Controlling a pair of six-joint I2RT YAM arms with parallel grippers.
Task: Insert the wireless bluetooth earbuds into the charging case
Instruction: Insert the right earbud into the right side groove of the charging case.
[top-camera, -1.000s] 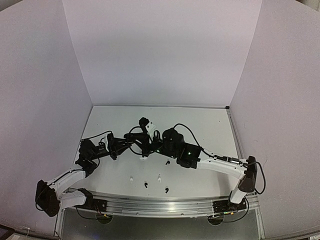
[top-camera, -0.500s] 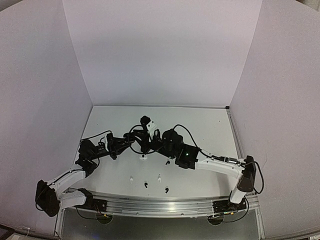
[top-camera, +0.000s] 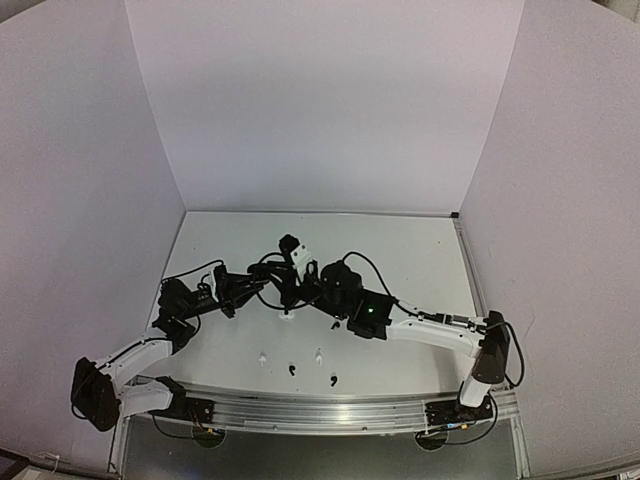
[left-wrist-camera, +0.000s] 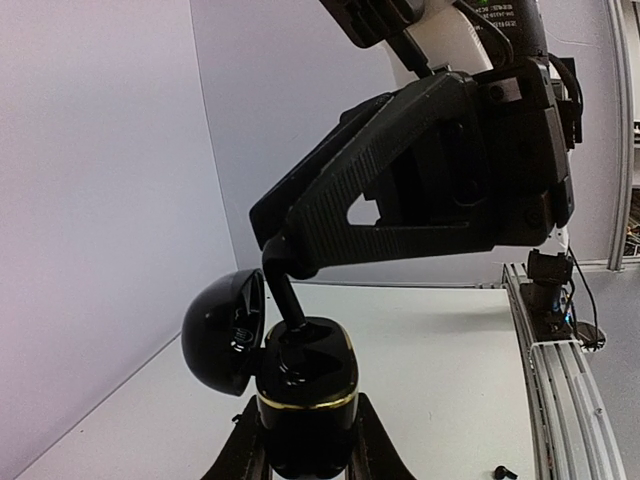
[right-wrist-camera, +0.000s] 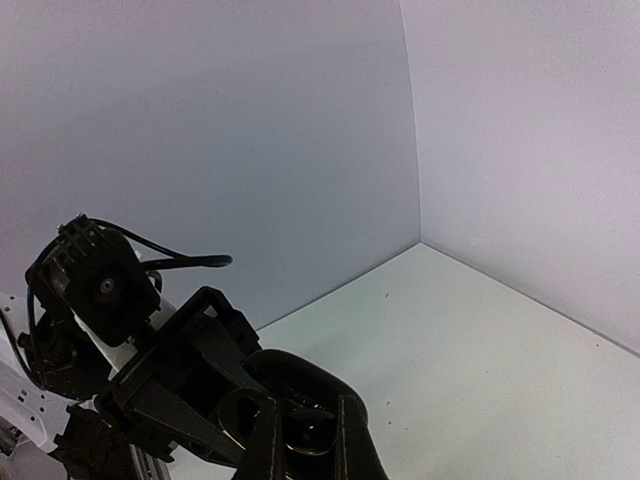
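My left gripper (left-wrist-camera: 305, 445) is shut on a black charging case (left-wrist-camera: 305, 400) with a gold rim, held upright, its lid (left-wrist-camera: 225, 335) swung open to the left. My right gripper (left-wrist-camera: 292, 345) comes down from above with its tips just above the case's socket. It is shut on a small glossy black earbud (right-wrist-camera: 306, 432) that rests in the socket. In the top view both grippers meet at the case (top-camera: 289, 293) in the middle of the table. Loose earbuds lie near the front: two white (top-camera: 262, 357) (top-camera: 318, 355) and two black (top-camera: 291, 370) (top-camera: 333, 380).
A small white object (top-camera: 287, 315) lies just in front of the case. One black earbud (left-wrist-camera: 503, 471) lies on the table to the right of the left gripper. White walls enclose the table on three sides; a metal rail (top-camera: 320, 410) runs along the near edge.
The right arm has shifted left and down onto the case, and a black earbud beside it still shows just below the arm. The left arm and the case have stayed put.
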